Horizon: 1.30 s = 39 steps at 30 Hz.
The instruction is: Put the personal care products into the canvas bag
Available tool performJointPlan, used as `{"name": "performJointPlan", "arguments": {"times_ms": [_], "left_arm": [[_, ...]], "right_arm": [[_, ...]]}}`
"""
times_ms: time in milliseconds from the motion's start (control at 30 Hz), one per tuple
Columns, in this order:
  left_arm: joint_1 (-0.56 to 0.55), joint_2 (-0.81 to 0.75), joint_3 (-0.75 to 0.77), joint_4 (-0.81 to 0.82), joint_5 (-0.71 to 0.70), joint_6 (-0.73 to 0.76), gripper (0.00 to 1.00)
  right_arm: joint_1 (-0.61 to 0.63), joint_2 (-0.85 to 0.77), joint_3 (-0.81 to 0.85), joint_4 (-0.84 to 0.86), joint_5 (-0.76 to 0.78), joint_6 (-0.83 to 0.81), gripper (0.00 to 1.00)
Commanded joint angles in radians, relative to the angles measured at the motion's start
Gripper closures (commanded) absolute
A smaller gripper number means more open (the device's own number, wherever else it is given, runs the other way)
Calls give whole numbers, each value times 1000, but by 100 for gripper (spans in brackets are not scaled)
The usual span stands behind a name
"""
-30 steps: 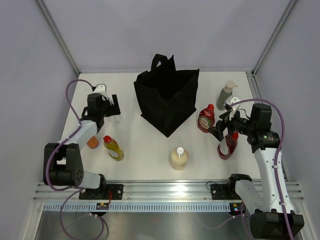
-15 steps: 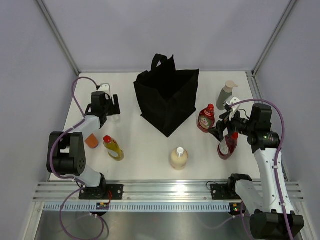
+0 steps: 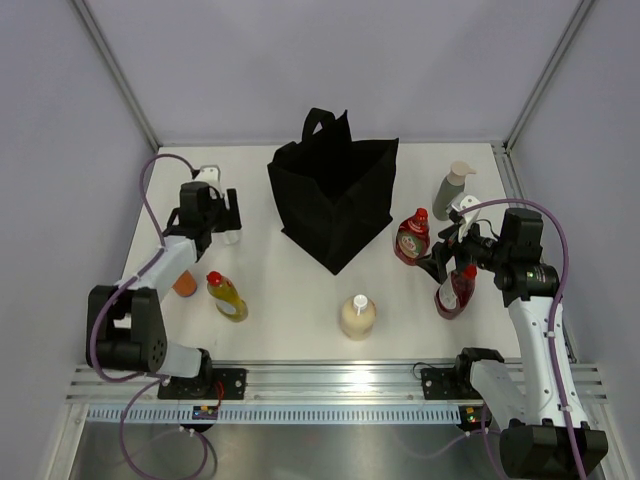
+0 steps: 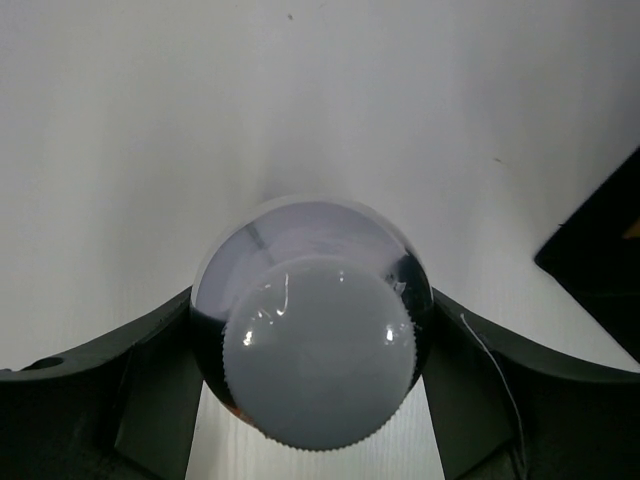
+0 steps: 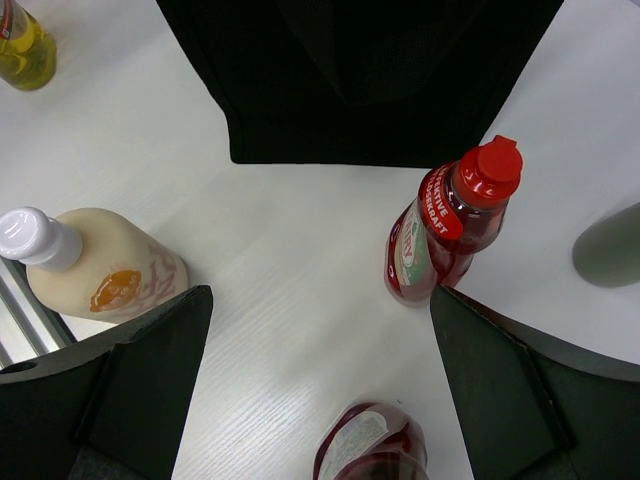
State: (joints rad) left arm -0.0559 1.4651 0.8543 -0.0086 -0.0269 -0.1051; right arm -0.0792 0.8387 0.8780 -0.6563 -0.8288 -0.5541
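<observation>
So we're mid-grab: left gripper [image 4: 312, 305] clamped on the clear bottle [image 4: 318, 350], right gripper [image 5: 320, 300] wide open. Next we lift it into the canvas bag [image 3: 335, 195] on its right.

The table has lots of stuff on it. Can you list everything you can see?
canvas bag: one, black, standing mid-table toward the back
dark red bottles: two, red caps, right of the bag; the nearer one is below the right gripper
pump bottle: one, grey-green, back right
cream bottle: one, cream with a white cap, front middle
yellow bottle: one, yellow with a red cap, front left
clear bottle: one, clear with a white cap, left side
small orange thing: one, orange, left of the yellow bottle; too small to tell what it is
table: one, white
left gripper: one, black, closed on the clear bottle
right gripper: one, black, open
</observation>
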Motion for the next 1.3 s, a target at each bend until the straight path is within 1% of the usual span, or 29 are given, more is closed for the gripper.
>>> {"name": "performJointPlan", "arguments": {"times_ms": [0,33,133,167,300,367,467,500,567,600,667,733,867,967,1000,1100,1167,1267], "left_arm": [[-73,-235,63,122,-1,-19,100],[-114,-264,72,111,-17,-19,100],[-186,-363,87,75,-93,-33,100],[-199,-386,104,65,-122,-38,100],[-255,-477,173,18,-149,-61,100],[-291,-492,215,10,-154,-62,100],[-344,-488,316,-25,-136,-62,100],[-358,-479,372,-27,-127,-62,100],[-403,-432,440,-42,-98,-62,100],[-421,-408,516,-50,-93,-58,100],[-462,-340,583,-54,-79,-45,100],[-501,-290,668,-50,-87,-30,100],[-530,-128,779,-25,-73,-8,100],[-538,-40,854,-28,-42,-11,100],[-539,16,874,-37,-38,-13,100],[-550,101,924,-73,-22,-10,100],[-552,123,925,-99,-11,-4,100],[-553,130,885,-113,21,4,100]], "right_arm": [[-1,-3,-7,14,3,-18,0],[-2,0,-7,14,3,-20,1],[-2,7,-8,15,10,-20,0],[-2,7,-8,15,11,-20,0],[-2,14,-13,18,16,-20,1],[-2,17,-13,20,17,-20,0],[-2,26,-13,20,22,-20,1],[-2,28,-13,20,23,-20,1],[-2,31,-13,18,23,-21,1],[-1,34,-13,20,26,-21,1],[-2,40,-14,20,30,-23,0],[-2,40,-14,20,30,-23,1],[-2,53,-14,17,30,-24,0],[-2,59,-14,14,30,-27,1],[-2,60,-14,12,30,-27,1],[-2,63,-16,9,33,-32,0],[-2,65,-14,7,34,-32,0],[-2,65,-14,7,28,-33,1]]}}
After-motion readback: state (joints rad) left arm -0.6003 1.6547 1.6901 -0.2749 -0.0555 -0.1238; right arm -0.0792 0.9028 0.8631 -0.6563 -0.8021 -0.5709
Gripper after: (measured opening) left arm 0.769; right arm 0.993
